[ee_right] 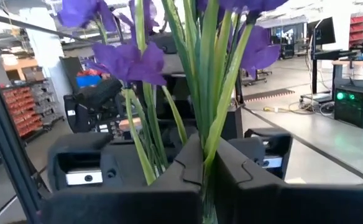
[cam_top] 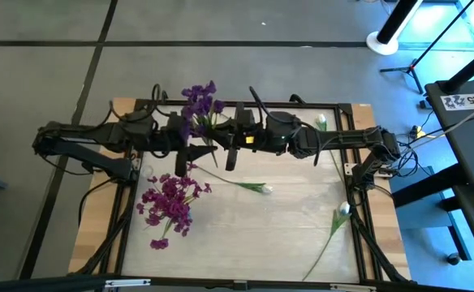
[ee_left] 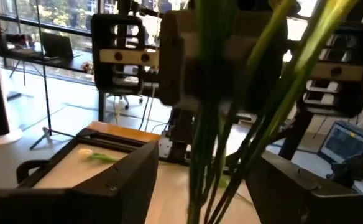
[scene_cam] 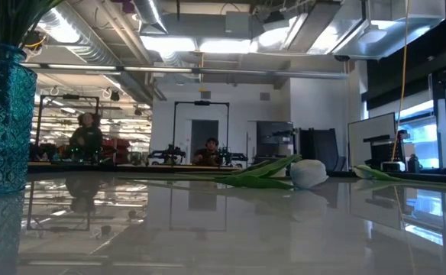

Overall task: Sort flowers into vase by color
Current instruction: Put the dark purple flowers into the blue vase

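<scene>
**Purple stems pinched above the surface, white buds lying flat**

Here no brand, label or writing can be read on anything over the pale wooden surface (cam_top: 294,227); a board with dark marks sits off to the far right of the high view, too small to make out.

The right gripper (ee_right: 207,163) is closed on a bunch of long green stems topped with broad purple petals (ee_right: 127,61); the right wrist view shows its two dark fingers meeting around the stems. In the high view this purple bunch (cam_top: 200,100) stands near the back edge of the surface, between the two arms. The left gripper (ee_left: 197,180) faces the same stems with its fingers spread wide, the green stalks rising between them without visible contact.

A loose cluster of magenta clustered blooms (cam_top: 167,208) stands in a vase on the left part of the surface. A white tulip-like bud on a thin green stem (cam_top: 263,188) lies near the middle, another white bud (cam_top: 342,211) towards the right edge, and a third white bud (cam_top: 321,122) by the right arm at the back. In the low view a teal patterned glass vase (scene_cam: 3,114) stands at the left with green stems in it.
</scene>
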You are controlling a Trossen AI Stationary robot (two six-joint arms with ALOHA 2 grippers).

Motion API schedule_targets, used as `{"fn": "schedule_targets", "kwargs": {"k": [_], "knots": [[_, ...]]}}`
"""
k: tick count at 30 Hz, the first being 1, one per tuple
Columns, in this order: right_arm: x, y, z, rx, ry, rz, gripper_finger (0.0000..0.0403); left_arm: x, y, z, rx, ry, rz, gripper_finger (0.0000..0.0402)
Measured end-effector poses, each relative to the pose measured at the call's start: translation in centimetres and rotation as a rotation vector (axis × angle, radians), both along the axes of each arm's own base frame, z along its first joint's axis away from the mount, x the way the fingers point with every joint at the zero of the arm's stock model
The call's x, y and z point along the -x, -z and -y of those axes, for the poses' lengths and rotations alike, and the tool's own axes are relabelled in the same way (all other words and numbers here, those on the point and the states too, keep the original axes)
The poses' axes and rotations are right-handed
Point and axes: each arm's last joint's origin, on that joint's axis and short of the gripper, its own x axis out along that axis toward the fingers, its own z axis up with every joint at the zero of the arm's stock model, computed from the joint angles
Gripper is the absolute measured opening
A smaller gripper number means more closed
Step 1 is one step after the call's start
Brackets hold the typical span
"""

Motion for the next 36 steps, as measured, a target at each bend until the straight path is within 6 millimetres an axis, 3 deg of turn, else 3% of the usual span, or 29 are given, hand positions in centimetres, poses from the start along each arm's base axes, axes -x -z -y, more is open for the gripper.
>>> {"fn": "schedule_targets", "kwargs": {"k": [3, 7, 11, 18, 21, 25, 32, 36], "knots": [[0.0, 0.0, 0.0, 0.0, 0.0, -0.003, 0.0009, -0.1, 0.1, 0.0, 0.0, -0.006, -0.006, 0.0186], [0.0, 0.1, 0.0, 0.003, -0.01, -0.012, 0.0019, -0.1, 0.1, 0.0, 0.0, -0.017, -0.006, 0.0106], [0.0, 0.2, -0.1, 0.013, -0.027, -0.024, 0.0066, 0.0, 0.1, 0.1, -0.002, -0.009, -0.009, 0.0017], [0.8, -0.8, 0.0, 0.03, -0.041, 0.008, 0.0197, 0.9, -0.4, 0.5, -0.033, 0.012, 0.005, 0.0008], [2.5, -2.7, -0.1, 0.035, -0.06, 0.061, 0.0243, 3.3, -1.4, 0.6, -0.049, 0.003, 0.033, 0.0005], [4.3, -4.3, -0.3, 0.04, -0.099, 0.088, 0.0279, 8.1, -2.3, 0.6, -0.049, 0.011, 0.039, 0.0003], [6.0, -4.6, -2.5, 0.019, -0.045, 0.006, 0.0286, 15.8, -0.9, 0.3, -0.057, 0.077, -0.087, 0.0002], [6.2, -4.3, -4.4, -0.005, 0.038, -0.019, 0.0287, 19.1, 0.0, -0.9, -0.07, -0.016, -0.11, 0.0002]]}}
